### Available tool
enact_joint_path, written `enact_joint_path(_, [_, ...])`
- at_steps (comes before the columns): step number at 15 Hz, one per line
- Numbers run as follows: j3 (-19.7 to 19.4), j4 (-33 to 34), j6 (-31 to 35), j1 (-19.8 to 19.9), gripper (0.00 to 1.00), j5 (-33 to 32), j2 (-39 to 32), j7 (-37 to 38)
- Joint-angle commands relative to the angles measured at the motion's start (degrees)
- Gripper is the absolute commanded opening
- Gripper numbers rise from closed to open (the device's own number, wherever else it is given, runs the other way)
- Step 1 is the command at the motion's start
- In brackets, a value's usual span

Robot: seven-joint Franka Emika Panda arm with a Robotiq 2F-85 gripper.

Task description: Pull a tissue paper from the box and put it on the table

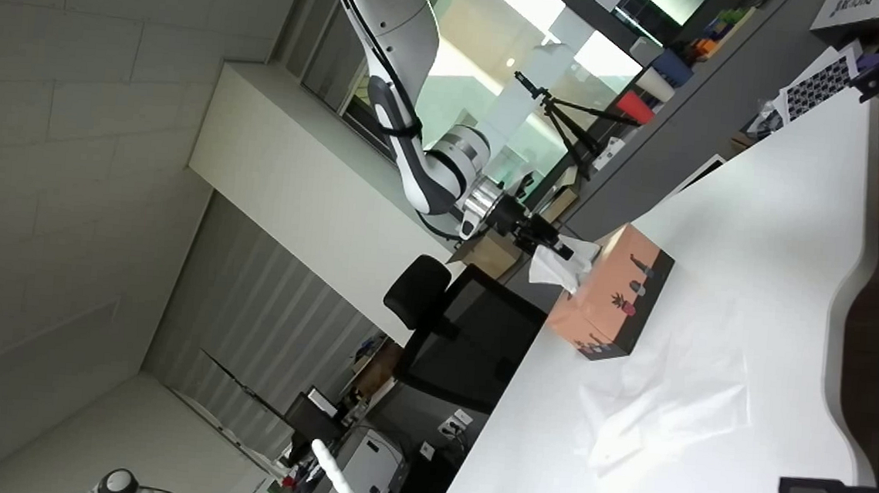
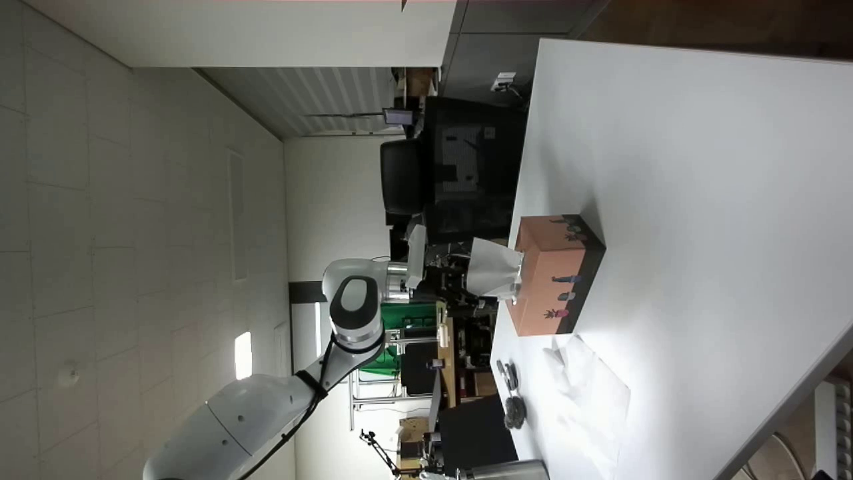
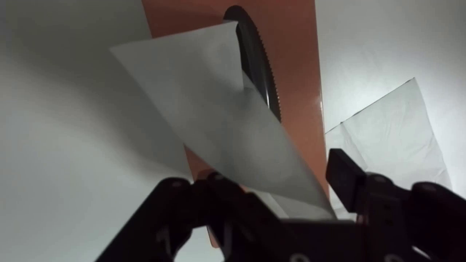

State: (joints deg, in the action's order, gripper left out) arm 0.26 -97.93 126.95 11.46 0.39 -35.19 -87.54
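Box (image 1: 616,291) on the table (image 2: 693,220)

Box (image 1: 608,289): smooth, card-like, faintly glossy
Tissue at the box (image 2: 491,267): thin paper, matt, softly folded
Loose tissue (image 3: 393,134): thin paper, matt, creased
Surface (image 2: 700,200): smooth, with a low sheen
Gripper (image 1: 552,243): mostly matt; metal or plastic, cannot tell
Arm shell (image 1: 404,27): smooth, plastic-looking
Wrist collar (image 2: 398,281): bare metal, shiny
Chair back (image 1: 472,334): mesh, matt
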Motion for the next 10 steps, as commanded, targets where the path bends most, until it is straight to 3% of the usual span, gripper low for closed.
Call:
enact_joint_path(1, [-0.3, 3.6, -3.3, -0.4, 0.39, -0.4, -0.9, 4.0])
enact_joint_path(7, [-2.4, 2.8, -5.7, -2.8, 0.00, -3.1, 2.3, 16.2])
enact_joint_path(10, [-2.0, 0.3, -9.0, -2.5, 0.00, -1.8, 6.7, 21.4])
